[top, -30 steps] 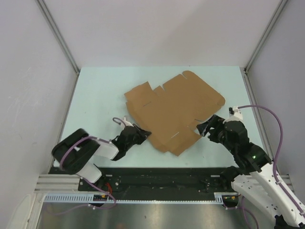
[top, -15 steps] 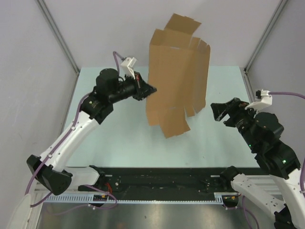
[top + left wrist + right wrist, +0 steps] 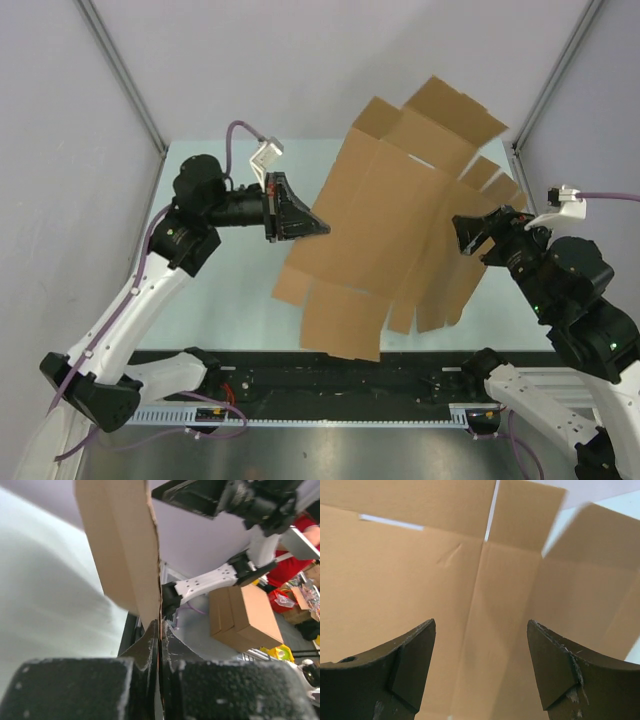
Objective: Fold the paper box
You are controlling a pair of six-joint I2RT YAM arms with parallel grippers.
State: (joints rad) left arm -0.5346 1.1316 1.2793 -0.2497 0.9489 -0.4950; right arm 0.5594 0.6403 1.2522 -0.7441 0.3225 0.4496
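Note:
The paper box (image 3: 390, 215) is a flat brown die-cut cardboard sheet, held up in the air above the table and tilted, its flaps hanging toward the near edge. My left gripper (image 3: 318, 228) is shut on the sheet's left edge; the left wrist view shows the cardboard (image 3: 125, 555) edge-on, pinched between the two fingers (image 3: 161, 630). My right gripper (image 3: 462, 232) is open at the sheet's right side, raised off the table. In the right wrist view the cardboard (image 3: 485, 580) fills the picture just beyond the spread gripper (image 3: 481, 625); nothing lies between the fingertips.
The pale green table (image 3: 220, 270) lies below, walled by grey panels left, right and behind. A black rail (image 3: 330, 375) with the arm bases runs along the near edge. Stacked brown cartons (image 3: 245, 615) stand outside the cell.
The sheet lay flat on the table one second ago. My left gripper has taken its edge and lifted it high, then turned it and tilted it. My right gripper has risen beside it, still open.

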